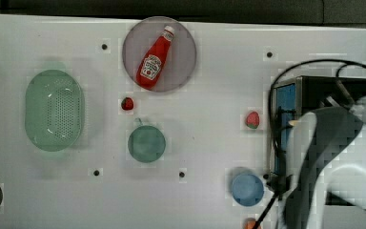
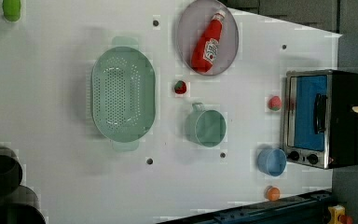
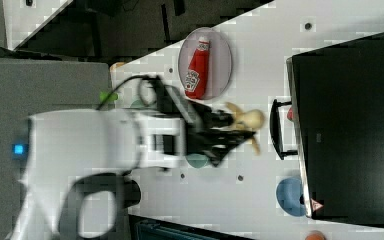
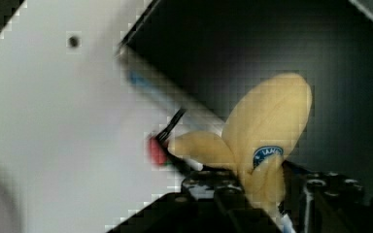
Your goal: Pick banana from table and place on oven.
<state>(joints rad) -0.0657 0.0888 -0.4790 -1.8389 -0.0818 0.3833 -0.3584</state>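
Holding one banana (image 4: 267, 131), the tool (image 3: 230, 132) hangs beside one oven (image 3: 350, 125).

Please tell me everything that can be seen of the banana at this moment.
The pale yellow toy banana looks smooth, like plastic, and seems partly peeled, with flaps spreading outward. A small round blue sticker sits on it. The black gripper is shut on its lower part and holds it in the air. In the right view it hangs above the white table, beside the handle of the black-topped toaster oven, not yet over its top.
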